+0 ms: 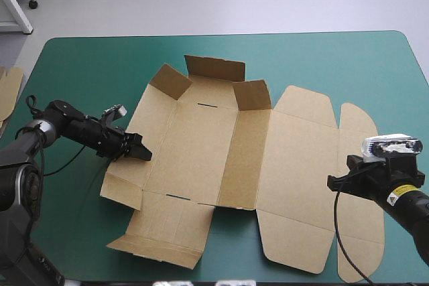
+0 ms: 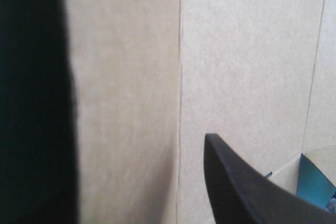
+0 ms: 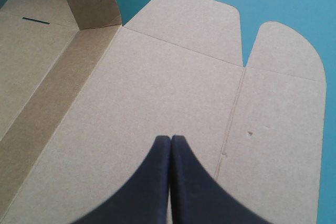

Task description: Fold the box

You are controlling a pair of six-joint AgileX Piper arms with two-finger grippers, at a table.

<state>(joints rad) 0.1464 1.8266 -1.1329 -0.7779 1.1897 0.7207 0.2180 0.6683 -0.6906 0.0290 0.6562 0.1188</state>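
Box (image 1: 194, 145) mostly flat, left end effector (image 1: 143, 154) released at its left wall, contact unclear, right end effector (image 3: 170, 141) clenched, empty.

The light is bright and even, and it comes from above. The teal-green table (image 1: 80, 65) has no shiny spots. The raised flaps of the brown box (image 1: 201, 145) throw soft, short shadows. In the left wrist view one black finger (image 2: 31, 103) is close, dark and fuzzy. A faint shadow lies on the board beside it.
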